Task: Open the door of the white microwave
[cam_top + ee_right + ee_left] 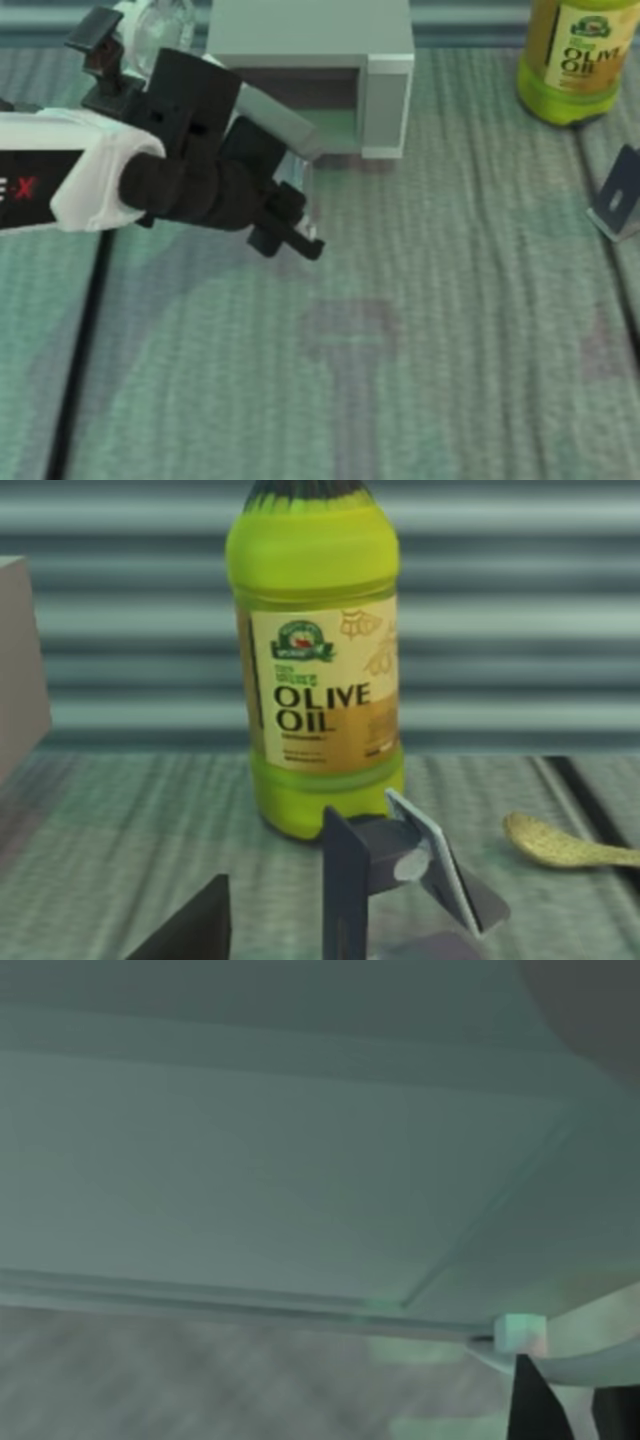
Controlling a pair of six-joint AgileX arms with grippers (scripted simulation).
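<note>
Door-opening step is judged under way. Seen from above, the left gripper is placed at table left-centre, just in front of the microwave, which sits at the back edge, left of centre. The door is seen swung partly out from the left side, its free edge lying beside the fingers; the cavity is exposed. Whether the fingers are clamped on the door edge or spread cannot be told; contact is hidden by the wrist. In the left wrist view only a flat pale panel is filling the frame, taken to be the door face, with one dark fingertip at the corner.

Next move is judged to call for a continued outward arc about the hinge, with the grip line kept on the door edge so it is not slipped off.

Microwave: boxy, matte white, hard shell. Door: flat slab, greyish translucent window. Table: ribbed wood-grain planks, dark seams.

An oil bottle is stood at back right: glossy yellow-green plastic, round, paper label. The right gripper is parked at the right edge, fingers spread, nothing held. A pale spoon is lying near the bottle in the right wrist view.
</note>
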